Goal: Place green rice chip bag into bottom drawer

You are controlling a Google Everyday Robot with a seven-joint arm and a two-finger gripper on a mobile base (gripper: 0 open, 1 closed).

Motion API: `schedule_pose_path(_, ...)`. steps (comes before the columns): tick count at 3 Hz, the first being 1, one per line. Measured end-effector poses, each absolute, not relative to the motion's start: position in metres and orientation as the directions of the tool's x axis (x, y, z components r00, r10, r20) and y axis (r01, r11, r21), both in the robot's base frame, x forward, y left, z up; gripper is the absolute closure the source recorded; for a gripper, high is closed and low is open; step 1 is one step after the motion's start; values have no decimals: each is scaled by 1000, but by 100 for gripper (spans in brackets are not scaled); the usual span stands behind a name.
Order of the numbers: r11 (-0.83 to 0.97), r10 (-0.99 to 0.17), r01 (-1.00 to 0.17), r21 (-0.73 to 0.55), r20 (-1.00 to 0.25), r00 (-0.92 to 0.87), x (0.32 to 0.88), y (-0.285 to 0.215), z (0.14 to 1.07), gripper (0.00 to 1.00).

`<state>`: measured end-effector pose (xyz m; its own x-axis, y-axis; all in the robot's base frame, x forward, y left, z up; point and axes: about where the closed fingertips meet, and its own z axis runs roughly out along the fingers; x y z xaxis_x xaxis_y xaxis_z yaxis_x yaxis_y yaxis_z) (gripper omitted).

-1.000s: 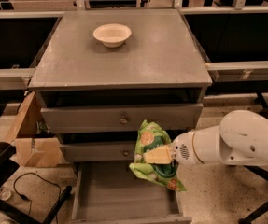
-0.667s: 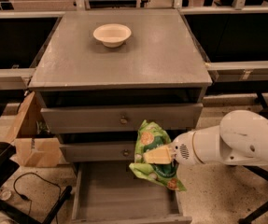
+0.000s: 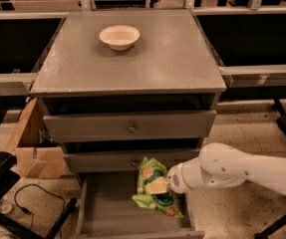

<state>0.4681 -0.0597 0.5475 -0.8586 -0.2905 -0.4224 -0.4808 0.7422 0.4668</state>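
The green rice chip bag (image 3: 152, 190) is a crinkly light-green bag hanging upright over the right part of the open bottom drawer (image 3: 107, 213). My gripper (image 3: 158, 186) comes in from the right on a white arm and is shut on the bag's middle. The bag's lower end hangs low over the drawer's grey inside; I cannot tell if it touches. The drawer is pulled out toward the camera, below two closed drawers with round knobs.
A white bowl (image 3: 119, 36) stands on the grey cabinet top (image 3: 147, 63). A cardboard box (image 3: 35, 153) sits on the floor left of the cabinet, with a black cable (image 3: 28, 203) and dark chair parts near it.
The arm and the bag have moved lower, closer to the bottom drawer's inside. The bowl and drawers have not moved.
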Motion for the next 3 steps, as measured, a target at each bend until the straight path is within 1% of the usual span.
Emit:
schedule_pose_path(1,728,-270,-456,512,-397,-877,481,-59,478,100)
schedule_pose_path(2,709,-205,-397,582,-369,-907,496,-62,418,100)
schedule_pose_path(3,677,-106,-305,670,-321,-941,508,-65,361,100)
